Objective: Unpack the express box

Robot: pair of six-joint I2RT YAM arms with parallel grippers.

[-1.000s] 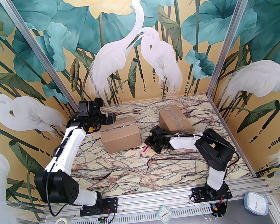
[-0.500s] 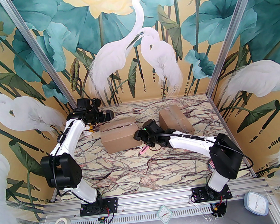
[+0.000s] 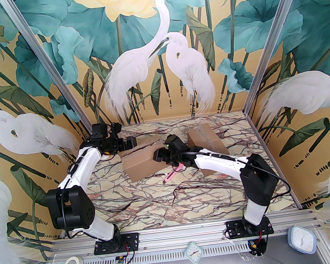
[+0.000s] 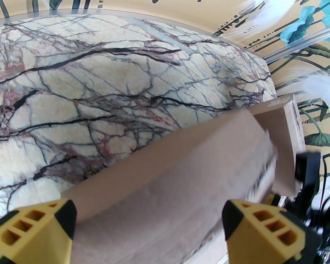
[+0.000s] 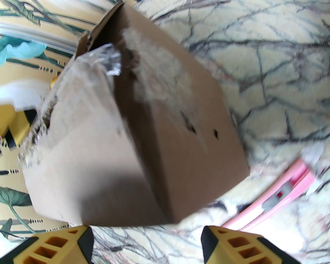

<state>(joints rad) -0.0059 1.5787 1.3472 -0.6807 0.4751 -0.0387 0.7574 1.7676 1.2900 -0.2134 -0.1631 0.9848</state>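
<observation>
Marble-patterned surface (image 3: 150,207) took up the lower middle of the top view, closed in by painted heron walls (image 3: 156,55) on three sides. From its base the left arm (image 3: 80,167) reached toward the far left corner, and the right arm (image 3: 221,163) stretched in from the right toward the middle.

Between them sat the express box (image 3: 140,165), a plain cardboard carton on the far half of the surface. Its top flaps were parted along the centre seam, with a dark slit showing. In the right wrist view, torn clear tape (image 5: 108,59) clung to the edge of that seam. A second cardboard box (image 3: 210,138) lay behind the right arm, toward the far right, and its top looked closed as far as we could tell.

The left fingers (image 4: 38,232) were spread wide at the express box's far left corner. In the left wrist view the carton's top ran across the gap between them. We could not tell whether either one touched the cardboard, and we saw no grip on it. The right fingers (image 5: 51,245) stood apart too, hovering just beside the box's right end. Bare surface showed between them and they held nothing.

Smallest was the pink box cutter (image 3: 172,175), lying on the surface just beside the express box's near right corner, below the right wrist and free of both sets of fingers.
</observation>
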